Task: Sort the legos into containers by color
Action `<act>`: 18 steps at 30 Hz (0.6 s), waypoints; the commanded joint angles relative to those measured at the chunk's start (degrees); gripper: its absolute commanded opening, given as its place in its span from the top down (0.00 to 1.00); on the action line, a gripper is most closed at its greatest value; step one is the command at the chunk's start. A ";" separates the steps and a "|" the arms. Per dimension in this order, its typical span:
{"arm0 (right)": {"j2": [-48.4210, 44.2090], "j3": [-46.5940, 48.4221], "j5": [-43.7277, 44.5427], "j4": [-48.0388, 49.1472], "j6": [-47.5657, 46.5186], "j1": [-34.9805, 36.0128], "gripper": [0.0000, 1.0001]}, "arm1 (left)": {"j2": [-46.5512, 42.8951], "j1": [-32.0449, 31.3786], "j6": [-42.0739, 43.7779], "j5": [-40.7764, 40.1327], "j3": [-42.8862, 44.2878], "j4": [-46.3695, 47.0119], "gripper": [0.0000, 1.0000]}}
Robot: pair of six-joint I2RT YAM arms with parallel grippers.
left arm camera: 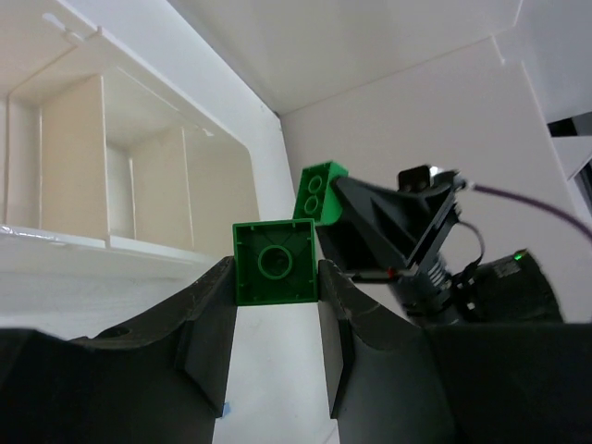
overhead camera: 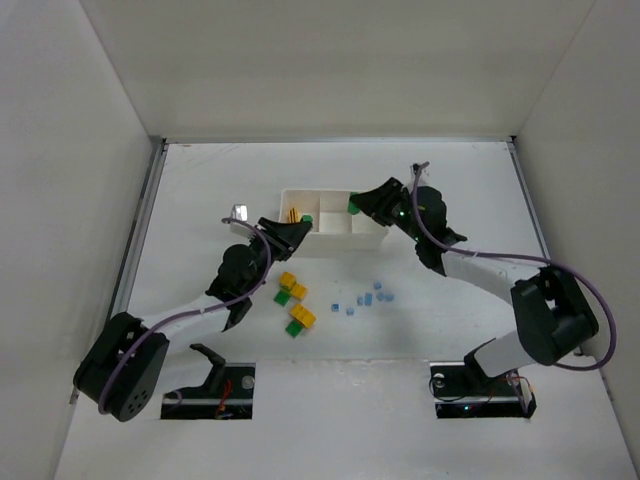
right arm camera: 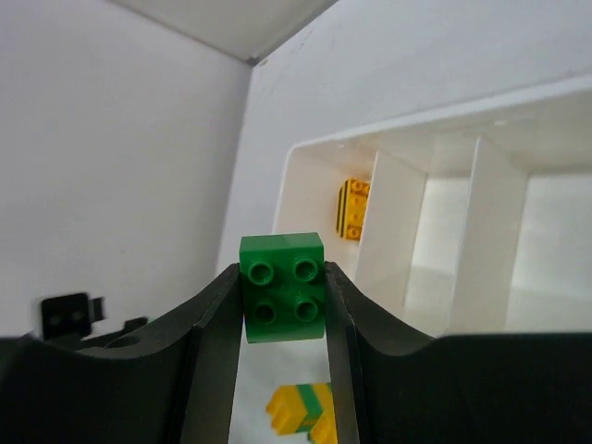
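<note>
**Bricks held at tray, both arms loaded**

Left gripper (overhead camera: 288, 232) is clamped on a small green square plastic brick (left arm camera: 275, 264) at the left end of the white three-compartment plastic tray (overhead camera: 340, 241). Right gripper (overhead camera: 362, 203) pinches a second green studded brick (right arm camera: 282, 289) over the divider between the middle and right compartments. A yellow brick (right arm camera: 351, 209) lies in the left compartment. Step in hand: dropping greens. Next, likely: one shared compartment, not yellow's. Yellow-green pairs (overhead camera: 291, 288) and light blue bits (overhead camera: 366, 299) lie on the table.

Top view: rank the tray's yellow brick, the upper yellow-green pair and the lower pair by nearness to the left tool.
1. yellow brick, in the tray beside the left tool
2. upper pair, just below the tool
3. lower pair, lowest in view
</note>
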 commanded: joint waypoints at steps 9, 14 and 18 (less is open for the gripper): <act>9.28 16.22 11.57 -17.04 -16.39 6.30 0.46 | -4.14 -4.24 12.91 -4.97 8.02 -11.68 0.87; 8.59 16.59 11.74 -17.04 -16.57 6.39 0.35 | -1.77 -4.77 14.95 -5.33 10.93 -13.97 0.87; 4.29 12.73 12.44 -15.38 -16.39 6.39 0.36 | 2.44 -5.38 16.70 -5.50 14.79 -16.08 0.87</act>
